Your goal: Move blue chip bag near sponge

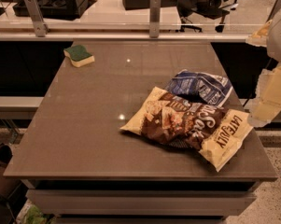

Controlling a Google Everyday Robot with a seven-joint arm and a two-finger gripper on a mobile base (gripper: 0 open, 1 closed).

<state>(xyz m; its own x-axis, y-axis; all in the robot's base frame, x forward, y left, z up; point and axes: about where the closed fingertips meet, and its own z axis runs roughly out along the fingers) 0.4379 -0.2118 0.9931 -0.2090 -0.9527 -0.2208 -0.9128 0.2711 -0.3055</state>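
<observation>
The blue chip bag (200, 88) lies crumpled on the right half of the brown table (93, 125), its near edge tucked against a larger cream-yellow and brown chip bag (189, 123). The sponge (78, 55), green on top with a pale yellow base, sits at the table's far left corner, well apart from both bags. My gripper (267, 107) hangs at the frame's right edge, beyond the table's right side and to the right of the blue bag, touching nothing.
A glass partition with two metal brackets (154, 16) runs behind the table's far edge. Dark office furniture stands beyond it. The floor shows past the table's right front corner (270, 204).
</observation>
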